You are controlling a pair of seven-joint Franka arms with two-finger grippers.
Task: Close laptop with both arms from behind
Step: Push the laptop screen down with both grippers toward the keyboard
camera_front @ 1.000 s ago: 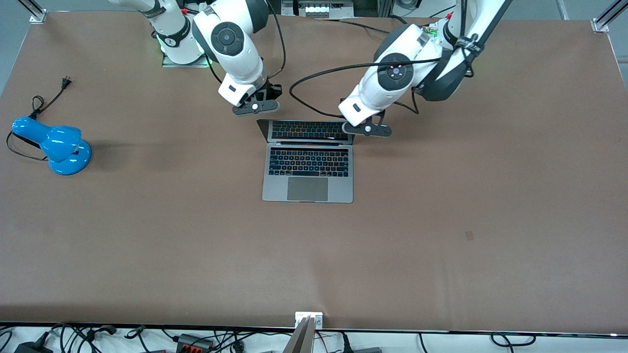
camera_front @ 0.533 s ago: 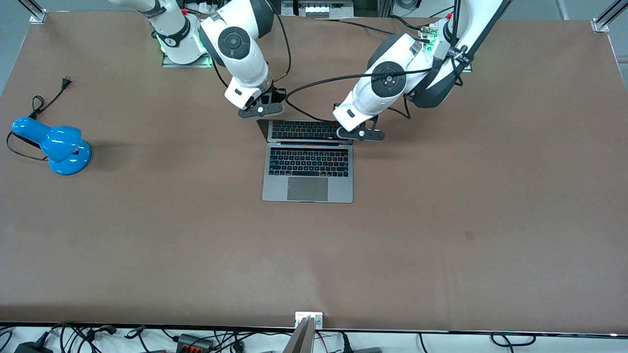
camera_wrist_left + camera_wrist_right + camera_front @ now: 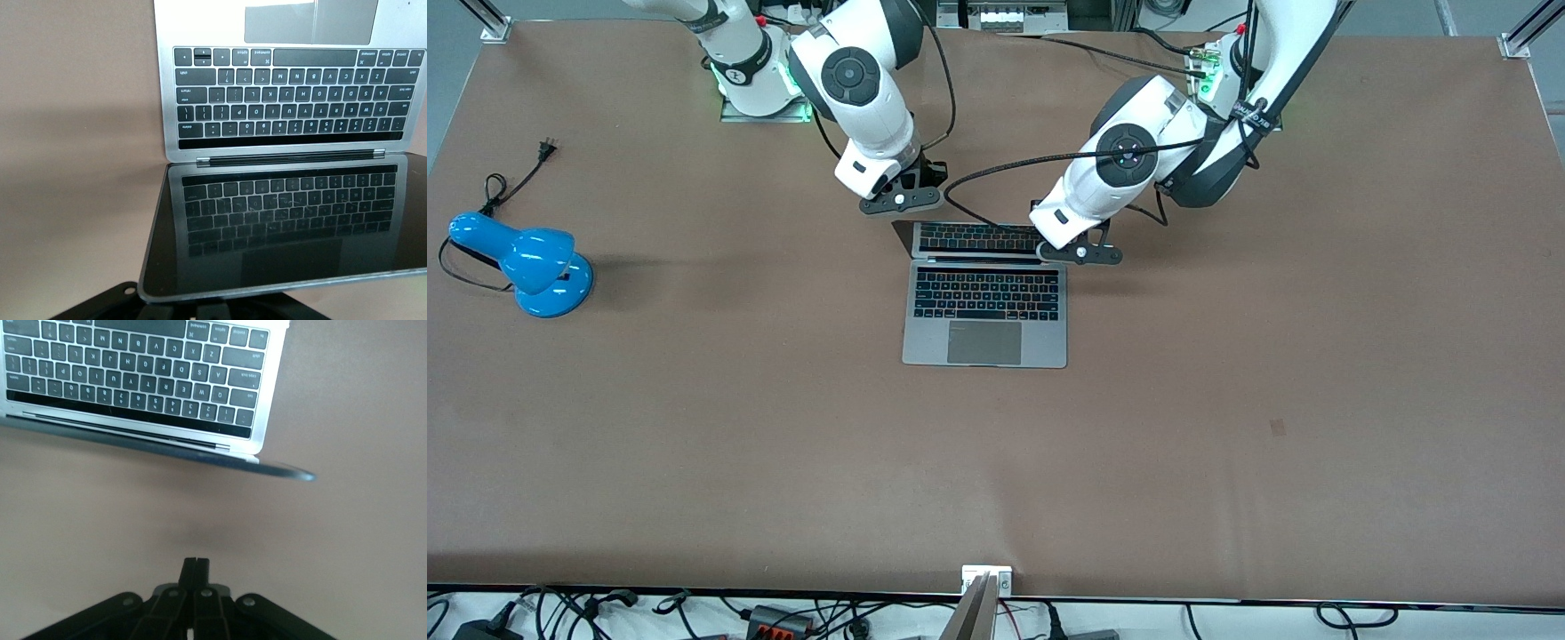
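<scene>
The silver-grey laptop (image 3: 985,307) stands open in the middle of the table, its dark screen (image 3: 971,236) leaning back toward the arms' bases. My left gripper (image 3: 1080,252) is at the lid's top corner toward the left arm's end. In the left wrist view the lid's top edge (image 3: 280,285) lies right against the gripper's black body (image 3: 212,309), with the keyboard (image 3: 287,100) past it. My right gripper (image 3: 900,201) is well above the table by the lid's other corner. In the right wrist view it (image 3: 195,568) is shut and empty.
A blue desk lamp (image 3: 525,262) with a black cord lies toward the right arm's end of the table. A black cable (image 3: 996,169) loops from the left arm over the lid to its own gripper.
Both grippers have closed in on the laptop's lid. The left gripper has come down to the lid's corner, and the screen leans back slightly less. The right gripper has held still for the last half second.
</scene>
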